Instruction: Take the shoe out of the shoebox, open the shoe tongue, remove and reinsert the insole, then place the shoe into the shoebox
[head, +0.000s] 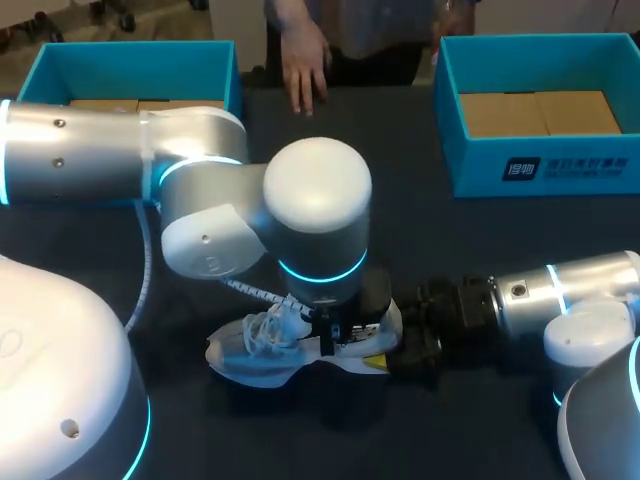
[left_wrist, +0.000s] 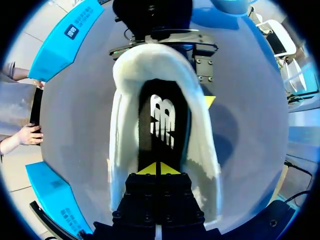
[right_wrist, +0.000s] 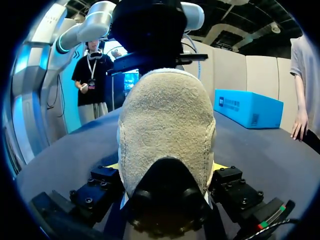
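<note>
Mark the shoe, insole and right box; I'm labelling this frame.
shoe (head: 250, 365), head view, on its white side below the laces.
insole (left_wrist: 163, 122), left wrist view, on its printed middle.
right box (head: 480, 165), head view, on its front wall.

Dim in head view, lit from overhead: soft glare on white shell of left arm (head: 318, 190), at 12 o'clock of shoe (head: 255, 350); cyan glow off its ring (head: 320, 272). Dark table (head: 500, 250) w/ hardly any reflection; shadow pooled under shoe toward 6 o'clock. Much brighter in left wrist view: tabletop washed pale grey, soft shadow beside shoe, interior near black. In right wrist view, lit from ceiling lamps; heel evenly lit, underside dark. Shoebox (left_wrist: 62, 40) edges bowed toward rim.
</note>
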